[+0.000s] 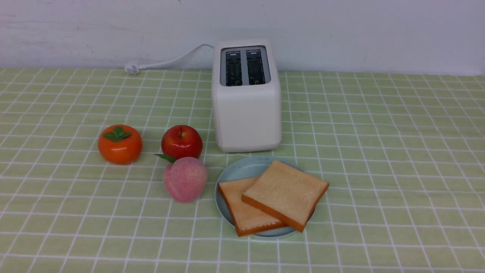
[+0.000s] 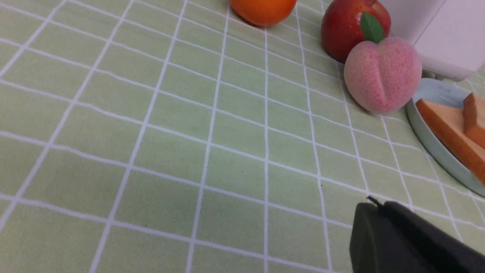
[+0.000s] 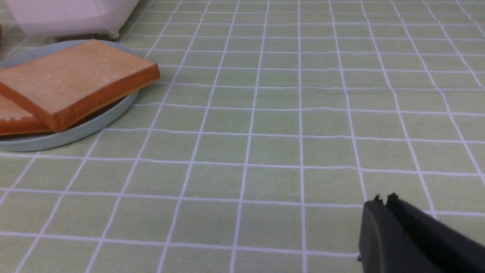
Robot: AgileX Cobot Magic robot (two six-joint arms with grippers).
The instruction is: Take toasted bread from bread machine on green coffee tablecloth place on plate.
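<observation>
We're sitting with both arms low and near the camera, out of the front view. The left gripper (image 2: 373,203), lower right of its wrist view, is showing its jaws pressed together, holding nothing. The right gripper (image 3: 382,199), lower right of its own view, is the same: jaws together, empty, hovering over bare green coffee tablecloth (image 1: 379,151).

Moving out: the plate (image 1: 242,170) is lying centre-low in the front view, and the toasted bread (image 1: 284,193) is already on it, two slices, the right one overlapping the lower-left slice (image 1: 242,212). The top slice is overhanging the plate rim on the right side, so any bump from an arm swinging past is risking a slide onto the cloth.

Just left of the plate, the peach (image 1: 185,179) is almost touching its rim, with the apple (image 1: 182,141) behind it and the persimmon (image 1: 120,144) further left. A left-arm sweep could roll these into the plate.

Farthest back, the bread machine (image 1: 246,96) is standing with both slots empty. We're judging the task basically done.
</observation>
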